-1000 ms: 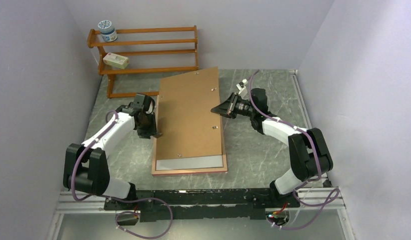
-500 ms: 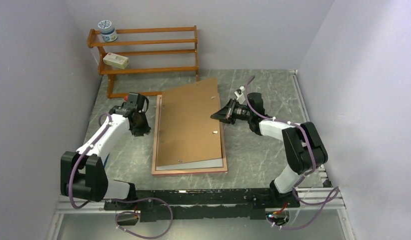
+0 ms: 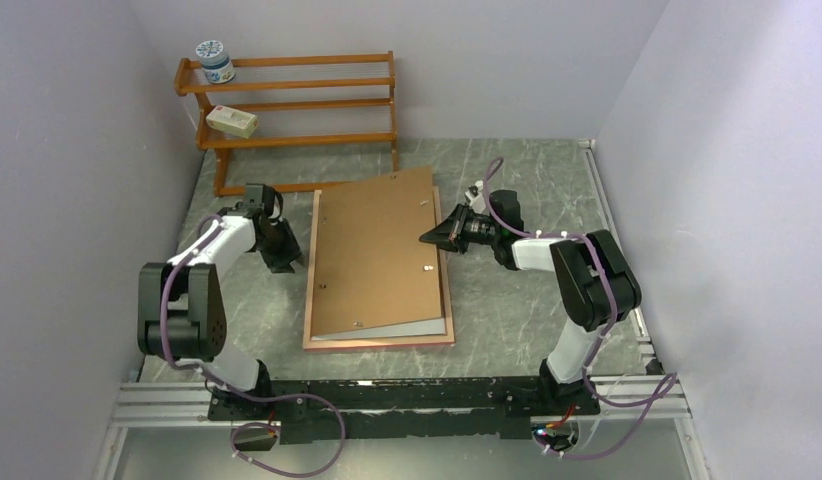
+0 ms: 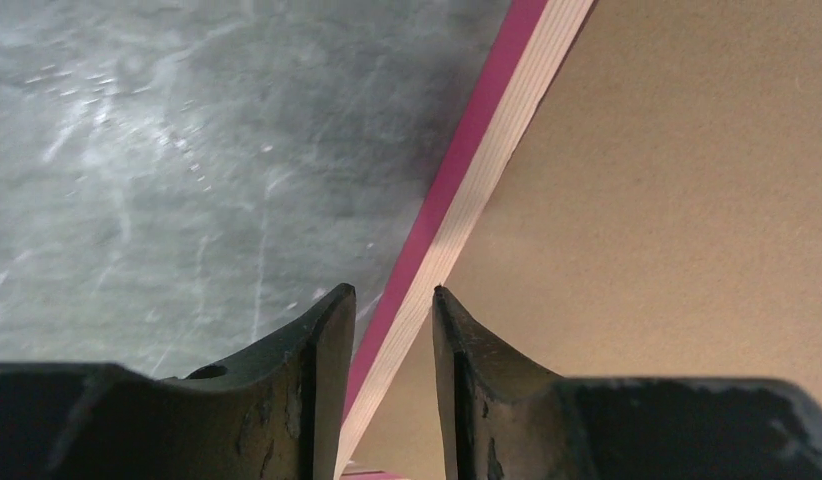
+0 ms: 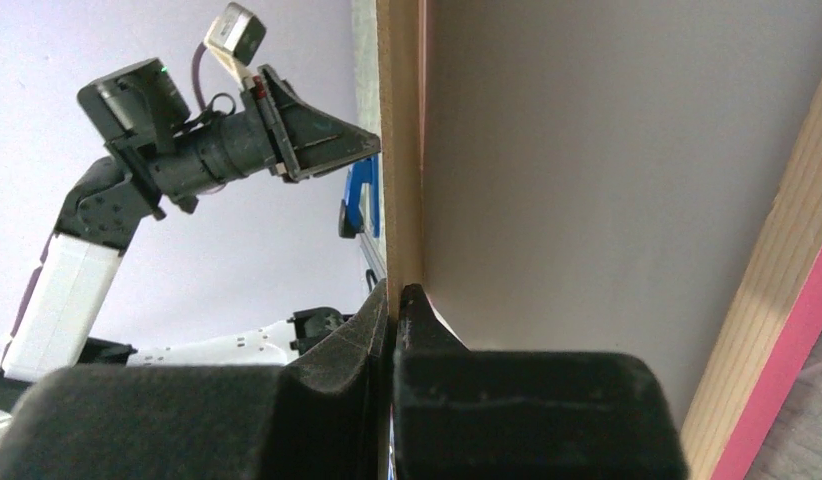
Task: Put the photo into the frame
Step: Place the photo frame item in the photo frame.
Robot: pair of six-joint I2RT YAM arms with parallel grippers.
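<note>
Marble table (image 4: 137,150): frame (image 4: 487,100) between left pincer (image 4: 392,292).

backing sheet (image 3: 377,250) on frame (image 3: 379,344), rack (image 3: 317,103) behind

pink frame (image 3: 379,343), brown backing board (image 3: 377,240), grey marbled table (image 3: 517,310)

Lilac walls (image 3: 77,120), grey marbled table (image 3: 507,310), wood rack (image 3: 297,100) back-left.
</note>
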